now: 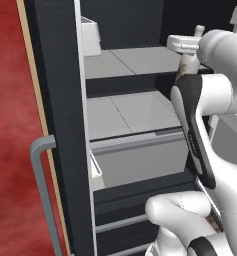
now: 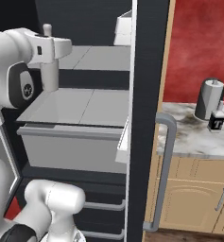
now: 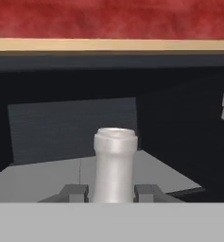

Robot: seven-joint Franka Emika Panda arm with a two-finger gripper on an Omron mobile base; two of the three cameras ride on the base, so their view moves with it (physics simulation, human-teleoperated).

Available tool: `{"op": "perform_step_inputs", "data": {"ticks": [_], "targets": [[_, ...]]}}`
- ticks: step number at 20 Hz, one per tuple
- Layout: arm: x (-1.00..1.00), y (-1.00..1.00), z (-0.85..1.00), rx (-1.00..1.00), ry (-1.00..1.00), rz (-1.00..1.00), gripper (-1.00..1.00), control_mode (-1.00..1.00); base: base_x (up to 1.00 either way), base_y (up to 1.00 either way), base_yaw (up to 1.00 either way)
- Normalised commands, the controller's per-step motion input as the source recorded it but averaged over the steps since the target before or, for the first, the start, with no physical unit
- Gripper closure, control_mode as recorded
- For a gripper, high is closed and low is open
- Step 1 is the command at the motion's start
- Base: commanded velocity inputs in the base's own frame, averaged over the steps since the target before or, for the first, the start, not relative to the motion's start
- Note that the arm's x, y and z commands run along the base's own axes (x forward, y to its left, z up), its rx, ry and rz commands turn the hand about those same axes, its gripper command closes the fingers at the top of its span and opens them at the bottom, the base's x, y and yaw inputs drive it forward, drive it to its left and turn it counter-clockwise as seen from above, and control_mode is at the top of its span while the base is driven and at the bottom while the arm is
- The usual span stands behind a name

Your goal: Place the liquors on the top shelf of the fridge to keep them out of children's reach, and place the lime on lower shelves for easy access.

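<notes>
On my far left in the left base view I see the open fridge door (image 1: 60, 125) with its grey bar handle (image 1: 40, 185), and past it the fridge's light-grey shelves. The top shelf (image 1: 125, 62) sits highest, with a lower shelf (image 1: 120, 115) beneath it and a drawer-like bin (image 1: 140, 160) under that.

Moving right, my gripper (image 1: 186, 62) is up at the level of the top shelf, at its right side. In the hand view the jaws are closed tight on the slim bottle (image 3: 114, 163), one fingertip (image 3: 75, 193) pressed to each side of its white neck, and the bottle stands upright between them, with the grey shelf surface spread below and behind it. From the right base view the same bottle (image 2: 50, 78) hangs under the hand in front of the shelves; I cannot tell whether its base is touching the shelf.

Further right, beyond the door edge, the tabletop (image 2: 193, 137) carries a grey paper-towel roll (image 2: 207, 99), and just beside it the clear square bottle (image 2: 216, 120) with its black label.
</notes>
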Motion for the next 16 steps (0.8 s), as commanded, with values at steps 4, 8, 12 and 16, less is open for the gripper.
{"op": "perform_step_inputs", "data": {"ticks": [4, 8, 12, 16], "targets": [[0.47, 0.00, 0.00, 0.00, 0.00, 0.04, 1.00, -1.00, 0.00, 0.00, 0.00], [0.48, 0.00, 0.00, 0.00, 0.00, 0.04, 1.00, -1.00, 0.00, 0.00, 0.00], [0.51, 0.00, 0.00, -0.01, 0.00, 0.02, 1.00, -1.00, 0.00, 0.00, 0.00], [0.51, 0.01, 0.00, -0.02, 0.00, 0.02, 1.00, -1.00, 0.00, 0.00, 0.00]]}}
